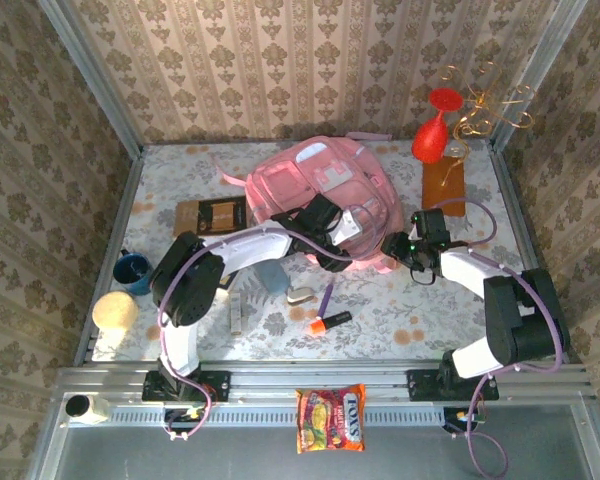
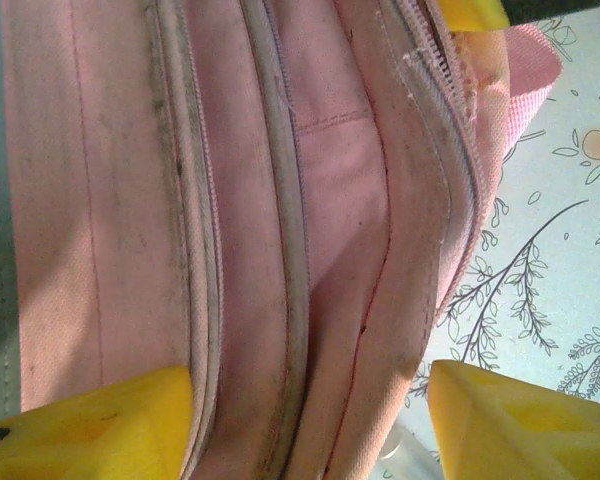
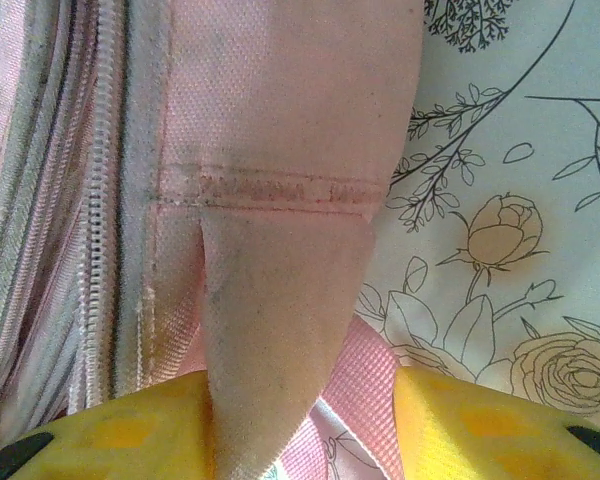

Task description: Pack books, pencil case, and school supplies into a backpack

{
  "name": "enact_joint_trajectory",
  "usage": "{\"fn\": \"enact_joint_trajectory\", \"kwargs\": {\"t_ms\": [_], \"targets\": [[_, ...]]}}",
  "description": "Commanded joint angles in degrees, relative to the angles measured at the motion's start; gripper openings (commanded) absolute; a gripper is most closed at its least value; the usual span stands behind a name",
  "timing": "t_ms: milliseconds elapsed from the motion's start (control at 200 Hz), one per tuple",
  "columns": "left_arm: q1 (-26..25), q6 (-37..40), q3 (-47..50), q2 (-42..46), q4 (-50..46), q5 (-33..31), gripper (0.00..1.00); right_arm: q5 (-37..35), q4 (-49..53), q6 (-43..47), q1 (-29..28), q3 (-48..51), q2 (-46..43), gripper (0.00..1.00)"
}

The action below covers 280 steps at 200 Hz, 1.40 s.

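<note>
I see left gripper [image 2: 310, 425] open astride backpack [image 1: 315, 175] seams, frame centre | right gripper [image 3: 302, 425] straddling tab [image 3: 280, 300], hold: cannot tell

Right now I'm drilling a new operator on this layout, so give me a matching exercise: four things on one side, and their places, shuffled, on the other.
Things
1. backpack
2. brown book
3. orange-and-black marker
4. snack packet

Places
a. on the grey ledge below the near edge of the table
b. flat on the table, left of the backpack
c. middle of the table, toward the far wall
d. on the table, on the near side of the backpack

Pairs: 1-c, 2-b, 3-d, 4-a
</note>
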<state>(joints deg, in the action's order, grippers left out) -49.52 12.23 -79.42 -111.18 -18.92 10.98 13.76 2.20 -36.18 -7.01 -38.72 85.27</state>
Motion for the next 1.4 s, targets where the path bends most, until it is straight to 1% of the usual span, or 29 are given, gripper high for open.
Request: {"fn": "enact_joint_trajectory", "kwargs": {"t_ms": [0,110,330,450,500,590,665,825,895,1000,1150,1265,1290,1310,1395], "targets": [[-0.55,2.28,-1.91,-1.92,-3.60,2.30,0.61,0.96,-0.79,-0.42,-0.03,1.27,0.93,0.49],[-0.23,2.56,-2.16,-2.58,-3.94,1.85,0.55,1.04,-0.96,-0.56,-0.07,1.54,1.12,0.49],[-0.05,4.82,-2.76,-3.23,-4.49,1.43,0.50,1.47,-2.17,-1.40,-0.09,2.33,1.43,0.49],[0.01,6.34,-3.14,-3.96,-5.67,0.01,0.39,1.20,-2.13,-1.47,-0.11,2.43,1.54,0.50],[0.08,6.69,-3.06,-3.76,-5.69,-0.73,0.33,1.19,-2.11,-1.43,-0.11,2.42,1.48,0.49],[0.45,6.58,-2.81,-2.55,-5.04,-0.21,0.20,1.14,-1.87,-1.37,-0.11,2.23,1.32,0.49],[1.27,6.22,-2.18,-0.35,-3.93,1.81,0.13,0.97,-1.49,-1.19,-0.28,2.24,1.00,0.49],[4.95,4.12,-1.00,4.78,-0.67,7.99,0.05,-0.48,-1.51,-1.99,-1.94,3.05,0.15,0.47],[6.75,2.89,-1.09,6.56,0.62,9.99,0.04,-1.22,-2.19,-3.26,-3.39,3.61,-0.32,0.44],[9.52,0.99,-0.67,9.21,4.49,12.24,0.01,-2.67,-3.69,-5.55,-7.06,4.34,-0.85,0.41],[13.52,-1.53,-1.27,10.89,9.77,16.46,0.00,-4.91,-6.58,-6.61,-12.89,5.24,-1.92,0.40],[15.68,0.01,-3.24,10.84,8.56,19.08,0.00,-7.24,-4.89,-1.69,-15.59,4.25,-4.60,0.42],[15.98,0.64,-3.56,10.96,8.12,19.57,0.00,-8.18,-3.89,0.11,-16.00,3.85,-5.10,0.43],[16.31,1.23,-3.70,11.12,7.83,20.02,0.00,-9.13,-2.95,1.64,-16.25,3.56,-7.45,0.44],[17.70,3.10,-4.12,11.69,7.41,22.42,0.00,-12.45,0.87,9.54,-16.81,1.52,-12.30,0.50]]}}
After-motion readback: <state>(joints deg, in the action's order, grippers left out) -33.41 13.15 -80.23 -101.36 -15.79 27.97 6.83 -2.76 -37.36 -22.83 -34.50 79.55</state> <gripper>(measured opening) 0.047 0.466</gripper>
